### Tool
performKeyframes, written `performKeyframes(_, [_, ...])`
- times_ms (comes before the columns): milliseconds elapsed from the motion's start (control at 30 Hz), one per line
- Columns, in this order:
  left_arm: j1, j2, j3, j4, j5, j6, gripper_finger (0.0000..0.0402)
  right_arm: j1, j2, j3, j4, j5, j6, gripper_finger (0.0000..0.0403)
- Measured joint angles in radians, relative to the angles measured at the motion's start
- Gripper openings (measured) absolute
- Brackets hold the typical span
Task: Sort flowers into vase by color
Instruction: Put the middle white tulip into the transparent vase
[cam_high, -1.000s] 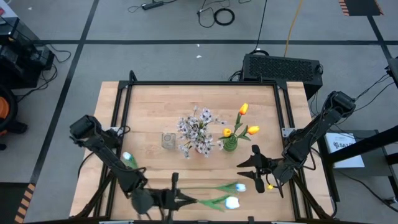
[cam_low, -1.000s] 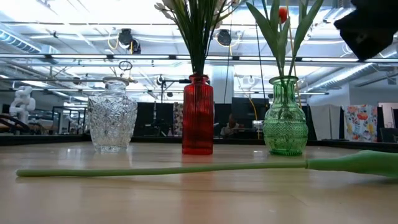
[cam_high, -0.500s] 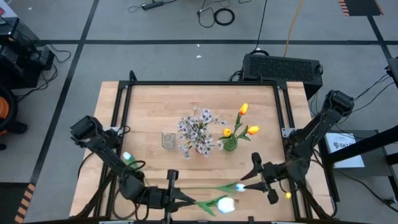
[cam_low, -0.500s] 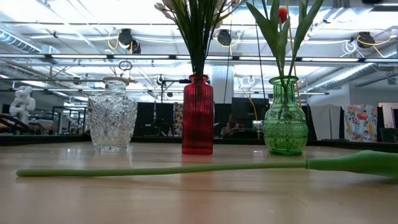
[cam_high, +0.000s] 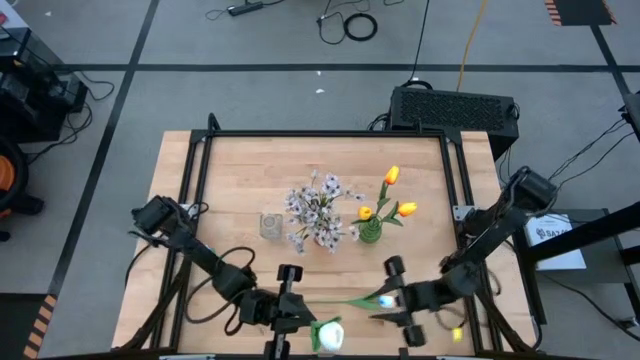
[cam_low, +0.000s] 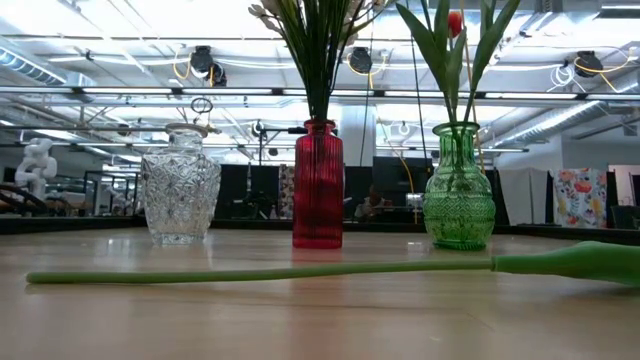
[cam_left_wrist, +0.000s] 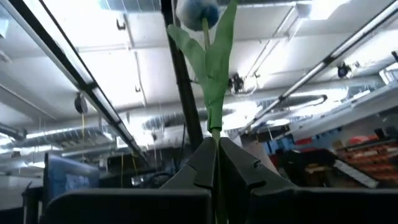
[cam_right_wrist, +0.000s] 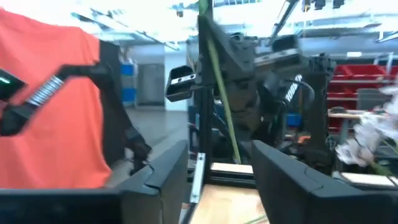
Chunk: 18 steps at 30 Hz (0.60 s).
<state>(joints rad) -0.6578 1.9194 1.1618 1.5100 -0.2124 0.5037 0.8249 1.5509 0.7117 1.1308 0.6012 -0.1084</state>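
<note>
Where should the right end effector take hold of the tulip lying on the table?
Probably mid-stem, from above. The white tulip lies flat, its thin green stem running straight across the table. The right end effector hangs open beside its head.

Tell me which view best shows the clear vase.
Low view: the clear vase stands in full profile, empty, left of the red vase. High view shows only its top from above. Neither wrist view shows it.

Bare tabletop (cam_high: 240, 170) behind the clear vase (cam_low: 318, 185) and out to its left. In front: lying tulip stem (cam_low: 260, 272), left gripper (cam_high: 300, 318), right gripper (cam_high: 395, 300) crowding the near edge.
</note>
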Motion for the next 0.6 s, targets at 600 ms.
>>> performKeyframes(600, [0.014,0.028,0.0,0.051,0.221,-0.054,0.0015,-0.132,0.389,0.524,-0.372,0.091,-0.007,0.0227])
